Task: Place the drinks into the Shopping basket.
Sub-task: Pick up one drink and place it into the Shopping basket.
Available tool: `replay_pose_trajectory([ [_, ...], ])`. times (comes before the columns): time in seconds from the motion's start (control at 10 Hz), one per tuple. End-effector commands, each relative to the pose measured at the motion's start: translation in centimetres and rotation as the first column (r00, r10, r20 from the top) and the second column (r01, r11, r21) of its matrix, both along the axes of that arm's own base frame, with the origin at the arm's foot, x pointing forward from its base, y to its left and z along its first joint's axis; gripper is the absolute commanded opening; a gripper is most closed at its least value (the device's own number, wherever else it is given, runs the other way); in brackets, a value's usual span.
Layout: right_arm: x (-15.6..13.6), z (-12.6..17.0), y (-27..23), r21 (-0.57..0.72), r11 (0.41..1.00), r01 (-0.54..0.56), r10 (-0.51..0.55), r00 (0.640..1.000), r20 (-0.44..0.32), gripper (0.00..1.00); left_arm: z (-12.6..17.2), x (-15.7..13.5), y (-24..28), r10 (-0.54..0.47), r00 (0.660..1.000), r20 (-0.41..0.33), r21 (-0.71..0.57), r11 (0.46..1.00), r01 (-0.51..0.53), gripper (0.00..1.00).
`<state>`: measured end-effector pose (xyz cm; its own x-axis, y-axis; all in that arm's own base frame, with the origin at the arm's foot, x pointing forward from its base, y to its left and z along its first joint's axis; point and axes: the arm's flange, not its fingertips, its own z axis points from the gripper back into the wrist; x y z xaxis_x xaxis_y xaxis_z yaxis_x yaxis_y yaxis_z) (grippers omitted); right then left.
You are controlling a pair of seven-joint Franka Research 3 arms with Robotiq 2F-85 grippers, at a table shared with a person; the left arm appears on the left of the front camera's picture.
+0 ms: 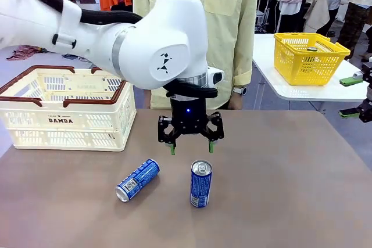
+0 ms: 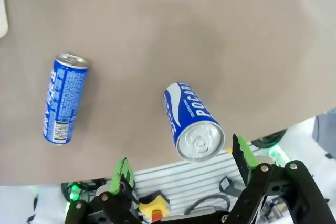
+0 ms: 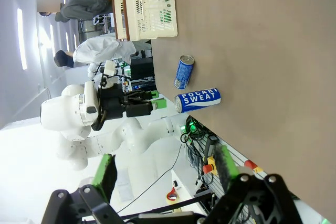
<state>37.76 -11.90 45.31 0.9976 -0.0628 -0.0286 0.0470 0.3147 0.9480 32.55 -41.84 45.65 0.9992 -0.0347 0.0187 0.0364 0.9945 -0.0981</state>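
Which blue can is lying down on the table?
The blue can nearer the white basket lies on its side. The other blue can stands upright, close to the robot's open left hand.

brown table: plain matte top
white side table: far right, beyond the brown table
yellow mesh basket: stands on the white side table
person: pale yellow shirt, standing at the far edge, middle
wristwatch: on the person's wrist
red push button: on a yellow box, past the table's edge, beside a grey ribbed panel
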Motion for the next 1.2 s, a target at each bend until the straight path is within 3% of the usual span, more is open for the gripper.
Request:
replay_pose_trajectory([
  [0.0, -0.1, 0.2, -0.2, -0.009, 1.000, -0.013, 0.013, 1.000, 0.003, 1.00, -0.3, -1.2, -1.4, 0.036, 0.999, 0.022, 0.001, 0.999, -0.036, 1.00],
  [0.3, -0.1, 0.2, -0.2, -0.009, 1.000, -0.013, 0.013, 1.000, 0.003, 1.00, -2.0, -2.5, -1.7, 0.031, 0.998, 0.056, -0.010, 1.000, -0.030, 1.00],
  [0.5, -0.1, 0.2, -0.2, -0.009, 1.000, -0.013, 0.013, 1.000, 0.003, 1.00, -3.6, -3.5, -2.3, 0.002, 0.999, 0.040, 0.007, 1.000, -0.003, 1.00],
  [0.9, -0.1, 0.2, -0.2, -0.009, 1.000, -0.013, 0.013, 1.000, 0.003, 1.00, -7.1, -3.2, -3.2, -0.032, 0.999, -0.005, 0.036, 0.999, 0.032, 1.00],
  [1.1, -0.1, 0.2, -0.2, -0.009, 1.000, -0.013, 0.013, 1.000, 0.003, 1.00, -7.9, -2.7, -3.2, -0.030, 0.999, 0.013, 0.050, 0.998, 0.029, 1.00],
])
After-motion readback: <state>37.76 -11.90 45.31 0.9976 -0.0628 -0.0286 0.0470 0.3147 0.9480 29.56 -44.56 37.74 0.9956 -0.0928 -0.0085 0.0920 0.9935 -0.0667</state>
